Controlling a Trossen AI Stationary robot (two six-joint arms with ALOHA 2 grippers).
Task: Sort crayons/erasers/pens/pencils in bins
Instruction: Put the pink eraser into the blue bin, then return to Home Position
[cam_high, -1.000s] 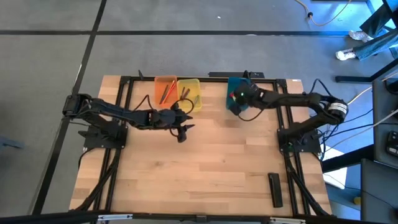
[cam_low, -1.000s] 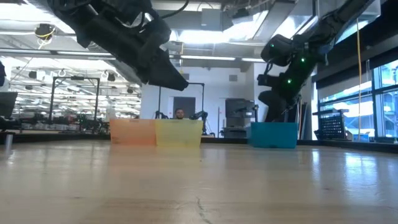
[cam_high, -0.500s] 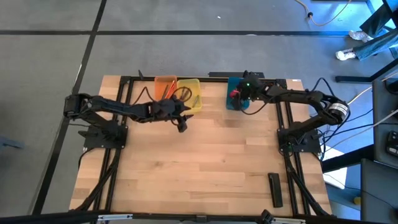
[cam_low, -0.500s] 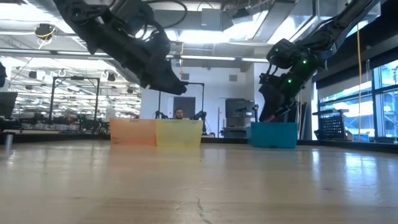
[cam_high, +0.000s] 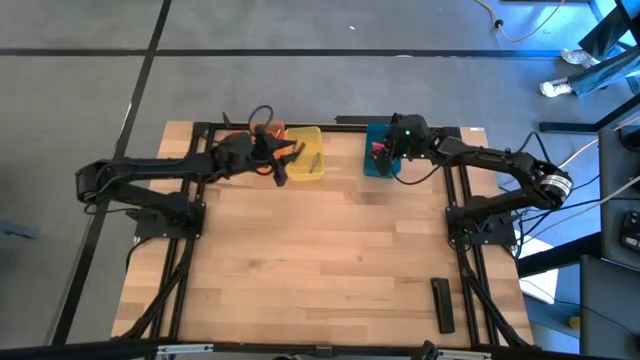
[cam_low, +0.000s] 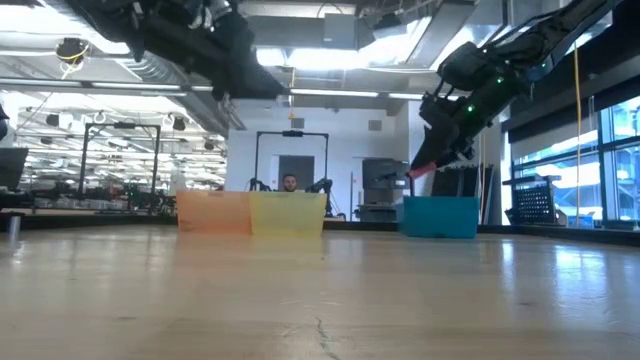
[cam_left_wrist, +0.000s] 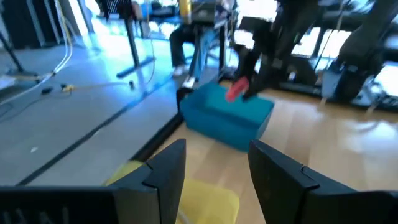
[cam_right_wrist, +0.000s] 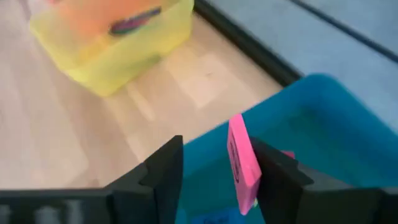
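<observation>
While the right gripper (cam_high: 380, 152) hangs above the teal-blue bin (cam_high: 377, 166) at the table's far edge, its fingers stand apart with a pink eraser (cam_right_wrist: 241, 163) between them; the eraser lies against one finger, and whether both fingers press it cannot be told. Low view shows the same eraser (cam_low: 420, 168) at the fingertips, clear above the bin's (cam_low: 440, 217) rim. More pink shows inside the bin beneath the eraser. Left gripper (cam_high: 283, 158) is raised over the orange bin (cam_high: 268, 131) and yellow bin (cam_high: 305, 152), which touch side by side; its fingers (cam_left_wrist: 166, 171) are partly open with nothing between them. Yellow bin (cam_right_wrist: 112, 43) holds a dark pen-like item (cam_right_wrist: 134, 22). Long black bar (cam_high: 442, 305) lies on the wooden table (cam_high: 330, 260) near the front right corner, well apart from all bins.
</observation>
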